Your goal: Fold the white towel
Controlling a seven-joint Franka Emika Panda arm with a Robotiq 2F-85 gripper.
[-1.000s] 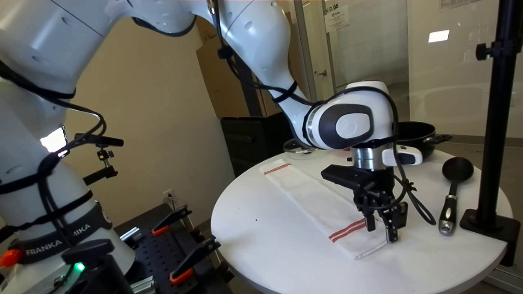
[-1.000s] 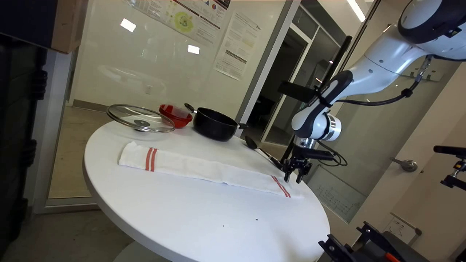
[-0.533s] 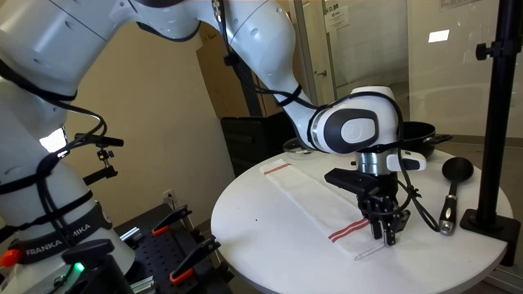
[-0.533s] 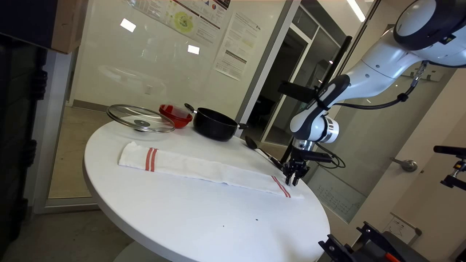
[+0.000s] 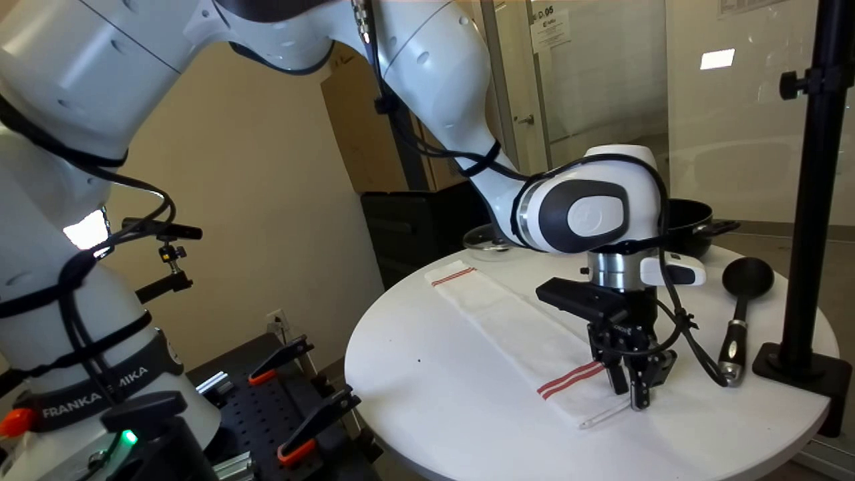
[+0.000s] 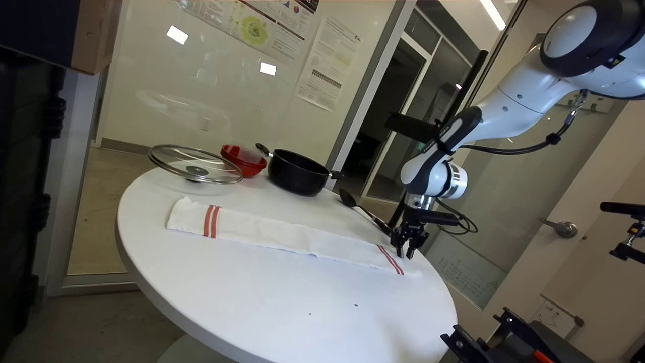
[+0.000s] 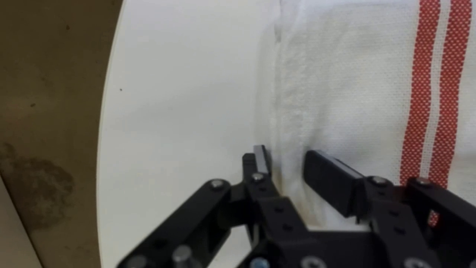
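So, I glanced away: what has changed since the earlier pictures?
The gripper came down slightly toward the table and its fingers drew closer together, a gap remaining; the hem of the white towel shows between them. Nothing was visibly gripped or released; the towel shifted slightly at most. The pot, glass lid, red bowl and black spoon stayed put.

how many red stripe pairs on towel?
2: one stripe pair near the gripper, one stripe pair near the opposite end of the towel. More could be hidden underneath.

- Well apart from the fingers (image 5: 640,395), your robot base (image 5: 70,404) reads "FRANKA" and "MIKA".
- High behind them, a paper sign (image 5: 551,30) shows you "D.05".
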